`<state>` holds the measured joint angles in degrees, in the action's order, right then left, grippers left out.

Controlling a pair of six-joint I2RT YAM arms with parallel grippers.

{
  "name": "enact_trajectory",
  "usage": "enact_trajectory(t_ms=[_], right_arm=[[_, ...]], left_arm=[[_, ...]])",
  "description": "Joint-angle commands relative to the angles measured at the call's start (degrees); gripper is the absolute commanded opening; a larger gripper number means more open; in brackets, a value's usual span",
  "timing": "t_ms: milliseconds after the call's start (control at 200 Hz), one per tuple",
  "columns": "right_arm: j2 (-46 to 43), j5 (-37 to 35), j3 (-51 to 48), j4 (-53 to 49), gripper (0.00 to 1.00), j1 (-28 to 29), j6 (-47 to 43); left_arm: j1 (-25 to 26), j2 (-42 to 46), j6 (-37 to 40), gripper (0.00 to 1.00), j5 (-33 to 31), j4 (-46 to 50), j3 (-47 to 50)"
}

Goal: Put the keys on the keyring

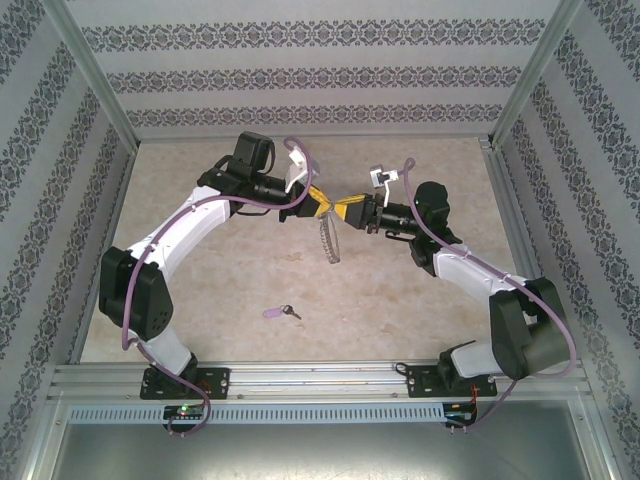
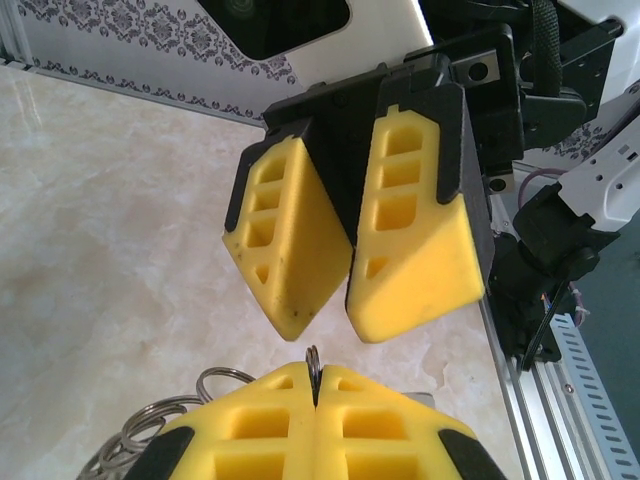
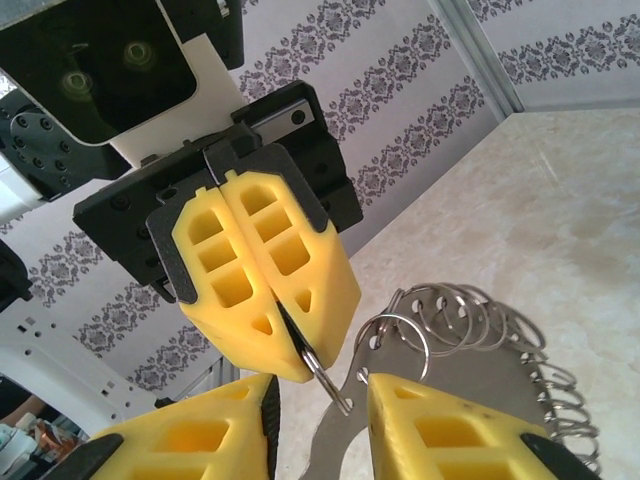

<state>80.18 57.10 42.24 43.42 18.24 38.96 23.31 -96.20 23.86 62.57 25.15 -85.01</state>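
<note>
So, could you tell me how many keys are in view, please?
1. The small lilac-headed metal key lies alone on the pale marble table, near its front edge, left of centre. Others could be hidden from view.

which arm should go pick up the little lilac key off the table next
Left, probably. The left gripper is shut on the large silvery beaded metal keyring, holding it up, while the right gripper is open and holds nothing, so it can take the keyring over and free the left one to reach down to the small lilac-headed key.

A beaded silvery keyring (image 1: 328,240) hangs edge-on above the counter (image 1: 420,300), while a small lilac-headed key (image 1: 281,313) lies flat, well apart, nearer the front edge.
</note>
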Motion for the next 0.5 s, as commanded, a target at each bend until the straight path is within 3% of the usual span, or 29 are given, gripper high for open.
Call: enact_trajectory(t_ms=[0,495], right_arm=[[0.35,1.57,1.58,1.03,0.29,0.71,-1.34],[1.51,1.44,2.38,1.23,0.26,1.08,-1.33]], left_arm=[[0.88,-0.16,1.22,0.0,2.2,0.66,-2.06],[1.1,-0.54,1.34,0.0,2.24,1.4,-2.53]])
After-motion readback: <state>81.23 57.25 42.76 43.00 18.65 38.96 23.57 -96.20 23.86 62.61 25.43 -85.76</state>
